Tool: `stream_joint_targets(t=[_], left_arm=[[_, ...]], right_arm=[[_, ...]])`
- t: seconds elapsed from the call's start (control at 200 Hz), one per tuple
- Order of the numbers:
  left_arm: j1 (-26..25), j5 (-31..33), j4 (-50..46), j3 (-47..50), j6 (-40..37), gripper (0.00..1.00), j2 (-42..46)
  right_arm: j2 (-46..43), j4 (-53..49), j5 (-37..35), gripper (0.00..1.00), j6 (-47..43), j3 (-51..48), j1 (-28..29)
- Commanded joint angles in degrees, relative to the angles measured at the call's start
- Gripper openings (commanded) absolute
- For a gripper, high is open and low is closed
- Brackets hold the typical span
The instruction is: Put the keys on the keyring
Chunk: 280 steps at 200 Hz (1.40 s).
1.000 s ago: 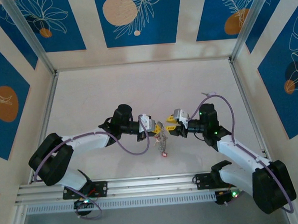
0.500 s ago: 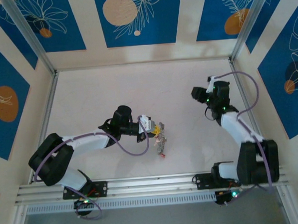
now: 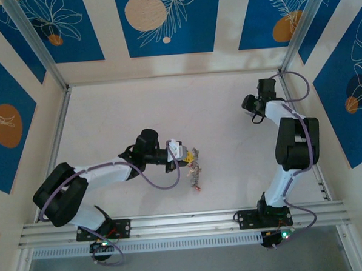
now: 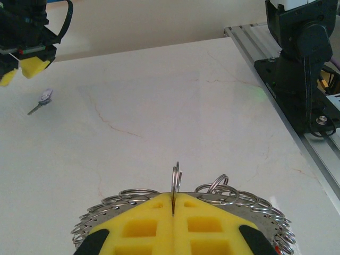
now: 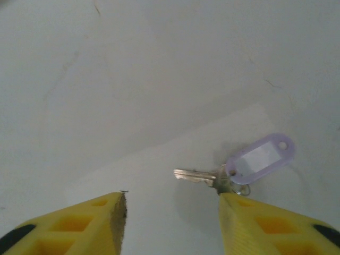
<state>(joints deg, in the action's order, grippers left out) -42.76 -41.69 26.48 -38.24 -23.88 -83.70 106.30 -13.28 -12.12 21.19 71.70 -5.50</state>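
Note:
My left gripper (image 3: pixel 187 154) is shut on a small split ring standing up from the keyring (image 3: pixel 195 164), just right of the table's centre. The keyring (image 4: pixel 257 206) is a flat grey disc rimmed with several small wire rings, and it spreads out under the yellow jaws of the left gripper (image 4: pixel 174 201). A red tag (image 3: pixel 196 185) hangs at its near end. My right gripper (image 3: pixel 251 107) hovers at the far right with its jaws open. A silver key with a lilac tag (image 5: pixel 254 159) lies just ahead of the right gripper (image 5: pixel 172 212), by its right finger. The same key (image 4: pixel 42 99) shows below the right gripper (image 4: pixel 20 70).
An aluminium rail (image 3: pixel 185 223) runs along the near edge, with the right arm's base (image 4: pixel 300 64) on it. Metal posts and patterned walls (image 3: pixel 163 21) enclose the pale table (image 3: pixel 137 107).
The right arm has swung away from the left gripper at the centre to the far right of the table, over the lilac-tagged key. The left gripper and keyring have stayed put.

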Motion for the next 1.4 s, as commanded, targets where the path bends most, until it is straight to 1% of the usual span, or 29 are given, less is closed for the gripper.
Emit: stream_joint_targets(t=[0.0, 0.04, 0.145, 0.195, 0.26, 0.365, 0.53, 0.65, 0.75, 0.84, 1.01, 1.105, 1.23, 1.395], left_arm=[[0.5, -0.7, 2.3, 0.2, 0.9, 0.0, 0.2], [0.5, -0.8, 2.2, 0.1, 0.9, 0.0, 0.2], [0.6, -0.6, 2.0, 0.2, 0.9, 0.0, 0.3], [0.6, -0.6, 2.0, 0.1, 0.9, 0.0, 0.4], [0.6, -0.7, 1.9, 0.2, 0.9, 0.0, 0.6], [0.7, -0.7, 1.5, 0.4, 0.8, 0.0, 0.7], [0.7, -0.8, 1.2, 0.3, 0.8, 0.0, 0.8], [0.7, -0.8, 0.6, -0.1, 0.6, 0.0, 1.0], [0.7, -0.7, 0.2, -0.3, 0.3, 0.0, 1.2], [0.7, -0.7, -0.1, -0.4, 0.2, 0.0, 1.2], [0.8, -0.7, -0.7, -0.8, 0.0, 0.0, 1.3], [0.8, -0.8, -1.4, -1.0, -0.3, 0.0, 1.4], [0.9, -0.8, -1.9, -1.2, -0.6, 0.0, 1.4], [0.9, -0.8, -2.1, -1.4, -0.6, 0.0, 1.4]], right_arm=[[3.9, -8.8, -3.0, 0.44, -4.6, 4.6, -0.8], [5.4, -11.0, -2.5, 0.43, -5.3, 6.4, -0.9], [8.5, -15.2, -4.0, 0.42, -6.0, 10.1, -0.9], [9.7, -16.5, -6.2, 0.42, -7.3, 11.6, -0.6], [10.1, -15.4, -8.7, 0.42, -9.1, 11.4, -0.3], [9.5, -15.0, -6.6, 0.4, -8.4, 10.6, -1.6], [9.6, -14.3, -4.7, 0.38, -9.1, 9.6, -1.7], [10.9, -15.6, -5.5, 0.34, -9.1, 11.2, -1.5], [11.8, -16.9, -6.2, 0.34, -8.8, 12.7, -1.6], [12.6, -18.0, -6.4, 0.29, -8.6, 14.1, -1.7], [14.2, -19.9, -6.6, 0.28, -9.0, 16.7, -1.6], [15.4, -21.1, -6.5, 0.26, -9.3, 18.7, -1.6], [16.3, -21.9, -6.0, 0.19, -10.0, 20.2, -1.3], [16.6, -22.0, -6.8, 0.15, -10.5, 20.3, -0.7]])
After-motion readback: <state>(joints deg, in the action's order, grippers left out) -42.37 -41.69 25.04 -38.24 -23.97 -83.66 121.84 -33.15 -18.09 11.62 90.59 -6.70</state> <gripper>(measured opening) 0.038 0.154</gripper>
